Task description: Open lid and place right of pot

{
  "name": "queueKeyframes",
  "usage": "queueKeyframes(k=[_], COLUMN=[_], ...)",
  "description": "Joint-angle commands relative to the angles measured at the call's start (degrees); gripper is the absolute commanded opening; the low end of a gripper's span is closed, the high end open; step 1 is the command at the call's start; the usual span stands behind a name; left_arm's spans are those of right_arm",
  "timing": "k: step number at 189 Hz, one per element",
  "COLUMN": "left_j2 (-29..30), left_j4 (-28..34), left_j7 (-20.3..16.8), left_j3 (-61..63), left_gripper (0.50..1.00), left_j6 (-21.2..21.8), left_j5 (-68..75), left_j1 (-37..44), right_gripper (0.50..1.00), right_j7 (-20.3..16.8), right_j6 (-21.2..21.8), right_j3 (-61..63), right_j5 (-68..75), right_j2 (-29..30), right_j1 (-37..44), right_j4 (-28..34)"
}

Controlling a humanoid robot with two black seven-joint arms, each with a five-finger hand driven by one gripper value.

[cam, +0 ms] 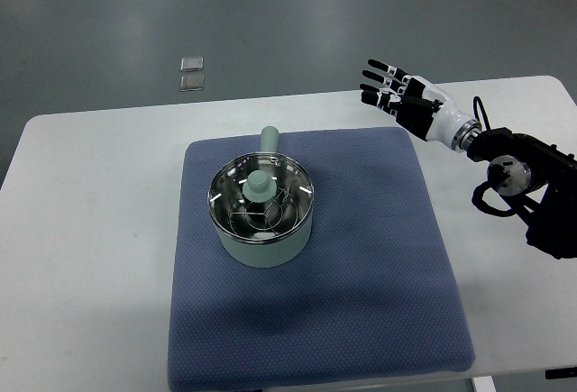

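Glass lid sits on the pale green pot, mid blue mat on the bench. Right robot hand hovers well apart at upper right, fingers spread, empty. Nothing done yet: grasp, lift, place all remain.

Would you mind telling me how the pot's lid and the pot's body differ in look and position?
The lid is clear glass with a shiny metal rim, while the pot body is opaque pale green. The lid lies flat on top, closing the pot; the pot stands on the blue mat. The lid carries a short upright knob; the pot has a straight handle pointing away from the robot. Both the knob and the handle share the pale green colour.
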Motion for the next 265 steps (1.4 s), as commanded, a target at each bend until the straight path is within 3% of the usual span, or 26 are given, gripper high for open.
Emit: queueKeyframes(k=[1,82,108,154,178,196,197,234,262,265], left_j2=[0.0,0.0,0.0,0.0,0.0,0.0,0.0,0.0,0.0,0.0], left_j4=[0.3,0.0,0.2,0.2,0.2,0.2,0.2,0.2,0.2,0.2], left_j7=[0.0,-0.1,-0.1,-0.1,-0.1,-0.1,-0.1,-0.1,-0.1,-0.1], left_j3=[-0.1,-0.1,0.1,0.0,0.0,0.0,0.0,0.0,0.0,0.0], left_gripper=[1.000,1.000,1.000,1.000,1.000,1.000,1.000,1.000,1.000,1.000], left_j6=[0.5,0.5,0.5,0.5,0.5,0.5,0.5,0.5,0.5,0.5], left_j5=[0.0,0.0,0.0,0.0,0.0,0.0,0.0,0.0,0.0,0.0], left_j1=[0.0,0.0,0.0,0.0,0.0,0.0,0.0,0.0,0.0,0.0], right_gripper=[0.938,0.936,0.936,0.936,0.936,0.936,0.936,0.936,0.936,0.936], right_j7=[0.0,1.2,1.3,5.1,6.8,7.0,7.8,8.6,8.6,8.7], right_j6=[-0.1,0.3,0.5,2.4,4.0,4.1,4.1,4.2,6.0,7.9], right_j3=[0.1,-1.4,-1.3,-1.4,-1.4,-1.4,-1.4,-1.5,-2.0,-3.0], right_j5=[-0.1,-1.3,-7.5,-20.8,-35.5,-39.7,-45.0,-62.8,-68.9,-71.0], right_j2=[0.3,-0.6,-2.2,-4.9,-8.3,-8.7,-9.2,-13.4,-13.7,-13.6], right_j1=[-0.1,0.6,2.4,5.6,9.2,10.4,11.7,12.7,13.3,14.3], right_j4=[0.0,0.4,1.3,4.1,10.2,11.4,13.4,26.6,30.9,32.6])
